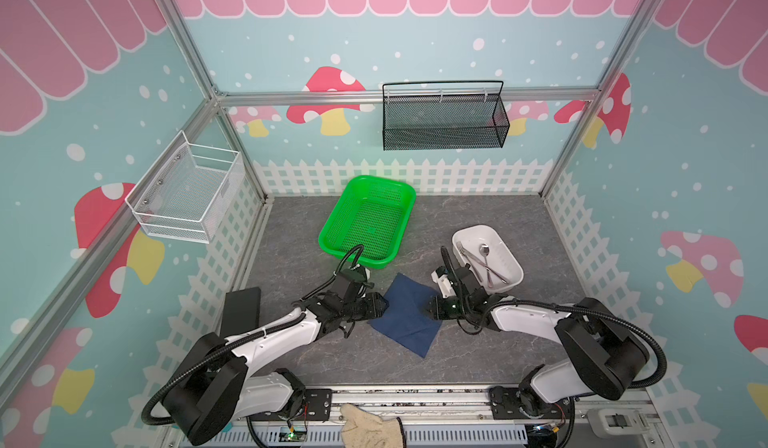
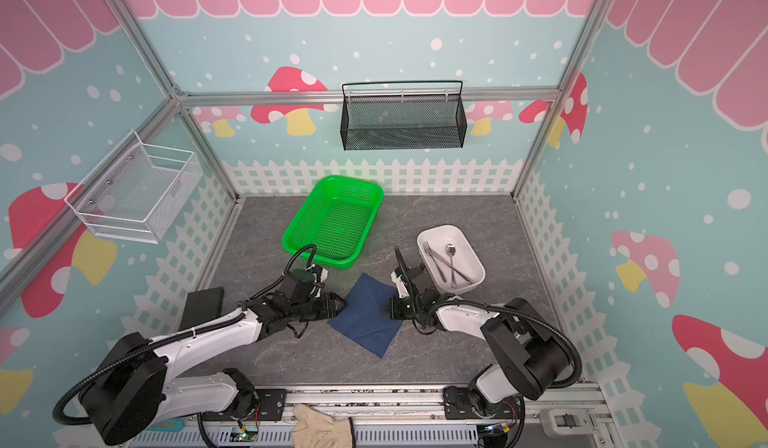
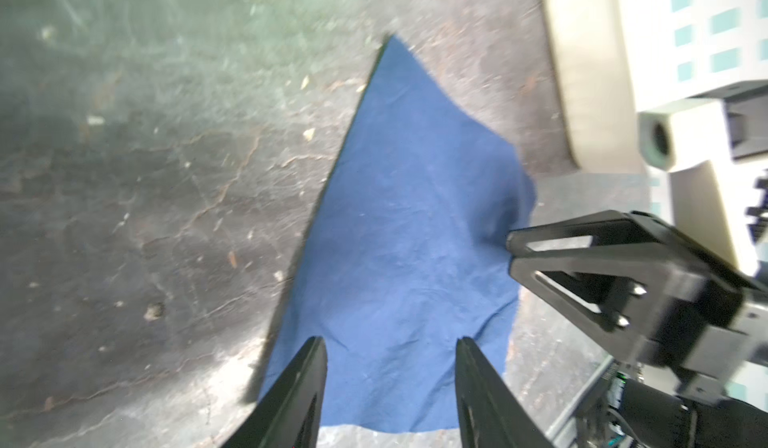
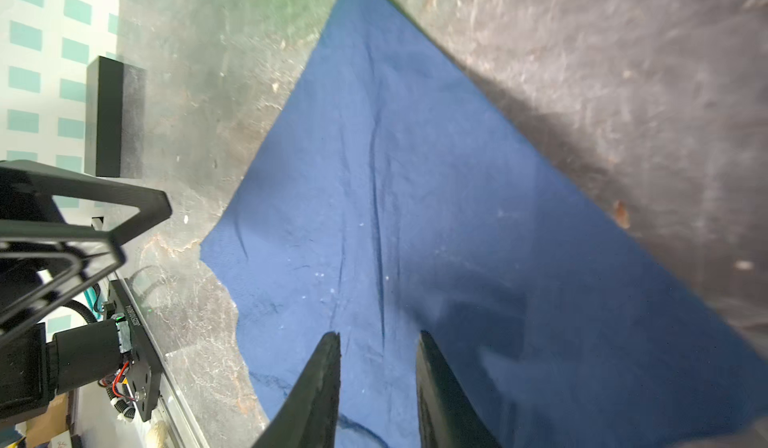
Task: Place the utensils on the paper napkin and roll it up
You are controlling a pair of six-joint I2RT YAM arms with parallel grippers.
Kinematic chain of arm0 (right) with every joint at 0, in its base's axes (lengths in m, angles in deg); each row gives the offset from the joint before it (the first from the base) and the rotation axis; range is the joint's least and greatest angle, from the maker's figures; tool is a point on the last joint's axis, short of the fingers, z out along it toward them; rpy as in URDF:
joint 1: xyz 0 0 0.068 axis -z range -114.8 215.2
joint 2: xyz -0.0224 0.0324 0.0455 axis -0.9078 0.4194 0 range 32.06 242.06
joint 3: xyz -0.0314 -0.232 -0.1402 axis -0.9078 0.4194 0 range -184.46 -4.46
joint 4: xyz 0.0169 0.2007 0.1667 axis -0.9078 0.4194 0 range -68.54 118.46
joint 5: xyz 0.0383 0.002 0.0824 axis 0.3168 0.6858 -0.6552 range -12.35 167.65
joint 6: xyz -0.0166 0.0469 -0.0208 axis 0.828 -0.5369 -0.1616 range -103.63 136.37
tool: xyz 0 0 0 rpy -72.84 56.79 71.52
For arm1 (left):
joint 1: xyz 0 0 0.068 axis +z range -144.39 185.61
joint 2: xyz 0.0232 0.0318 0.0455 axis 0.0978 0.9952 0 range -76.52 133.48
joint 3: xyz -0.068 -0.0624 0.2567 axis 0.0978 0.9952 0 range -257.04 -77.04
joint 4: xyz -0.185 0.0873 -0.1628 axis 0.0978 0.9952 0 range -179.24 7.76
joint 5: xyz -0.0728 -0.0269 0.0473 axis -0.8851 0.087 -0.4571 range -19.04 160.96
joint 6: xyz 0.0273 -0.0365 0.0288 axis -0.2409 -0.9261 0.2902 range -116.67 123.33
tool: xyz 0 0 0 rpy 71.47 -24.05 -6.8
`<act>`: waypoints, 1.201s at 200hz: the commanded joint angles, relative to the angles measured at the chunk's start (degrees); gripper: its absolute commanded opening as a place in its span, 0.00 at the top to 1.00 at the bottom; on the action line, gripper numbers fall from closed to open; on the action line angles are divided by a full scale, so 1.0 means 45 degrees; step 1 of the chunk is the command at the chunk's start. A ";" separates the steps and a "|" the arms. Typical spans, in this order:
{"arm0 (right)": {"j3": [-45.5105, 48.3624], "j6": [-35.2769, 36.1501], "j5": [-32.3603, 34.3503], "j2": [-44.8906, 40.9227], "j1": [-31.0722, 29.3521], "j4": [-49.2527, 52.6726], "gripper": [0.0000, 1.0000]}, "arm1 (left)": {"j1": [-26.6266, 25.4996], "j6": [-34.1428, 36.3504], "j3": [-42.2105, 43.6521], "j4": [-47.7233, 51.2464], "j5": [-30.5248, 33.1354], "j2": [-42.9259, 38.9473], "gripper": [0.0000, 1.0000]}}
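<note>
I see a green basket [image 1: 368,221], a white tub [image 1: 469,234] right of it, a black block [image 1: 241,313] and a beige glove [image 1: 365,427].

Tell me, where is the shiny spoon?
In both top views, the slim silver metal spoon lies crossed with the silver metal fork inside the white plastic tub on the right of the grey table, just behind the right tool.

Both arms stretch low toward the lower middle of a top view, left gripper [image 1: 384,305] facing right gripper [image 1: 431,306], jaws parted, the right's narrower.
</note>
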 commanded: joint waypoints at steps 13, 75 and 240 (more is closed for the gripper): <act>-0.0349 0.0424 0.1653 -0.0325 0.0360 0.1334 0.69 | -0.0710 -0.0131 -0.0095 -0.0362 -0.0516 0.0396 0.48; -0.0628 0.1188 0.1011 0.0851 0.0485 0.1552 0.75 | -0.0967 -0.0946 -0.0079 -0.1070 -0.0261 0.2547 0.48; -0.2411 0.2154 0.3768 -0.0477 0.1131 0.2654 0.62 | -0.0415 -0.0845 0.0138 0.0118 0.1593 -0.0983 0.36</act>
